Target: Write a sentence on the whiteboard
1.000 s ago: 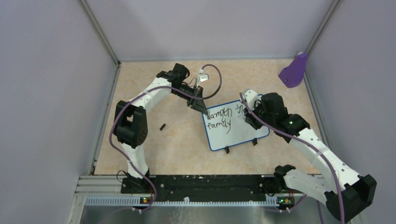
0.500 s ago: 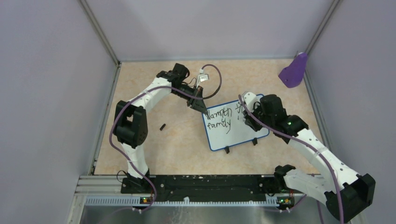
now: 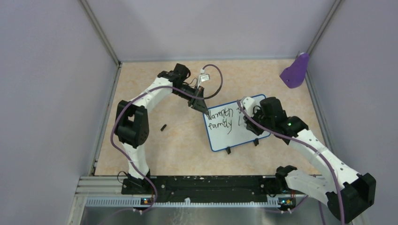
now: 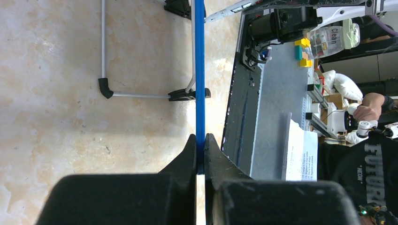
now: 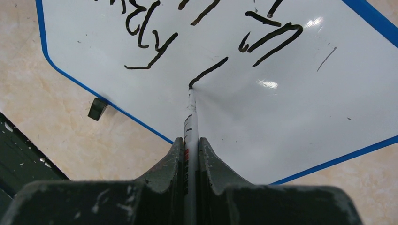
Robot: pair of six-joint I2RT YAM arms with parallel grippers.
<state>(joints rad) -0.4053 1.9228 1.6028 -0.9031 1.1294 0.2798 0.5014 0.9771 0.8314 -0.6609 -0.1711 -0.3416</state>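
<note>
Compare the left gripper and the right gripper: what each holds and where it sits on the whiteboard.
The left gripper clamps the whiteboard's blue rim; the right gripper clamps a thin marker. The left gripper sits at the board's edge; the right gripper hangs over its white face, with the marker tip touching the end of a black stroke. Both are black and shut on something.

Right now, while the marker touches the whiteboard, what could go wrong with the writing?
1. The left pincer clamps the whiteboard only by its thin blue rim; writing pressure might swivel the board and bend the stroke.
2. The right pincer holds the marker in a narrow grip; pressing hard could slide it back.
3. The sentence lies close by; a low pass may smear it.
</note>
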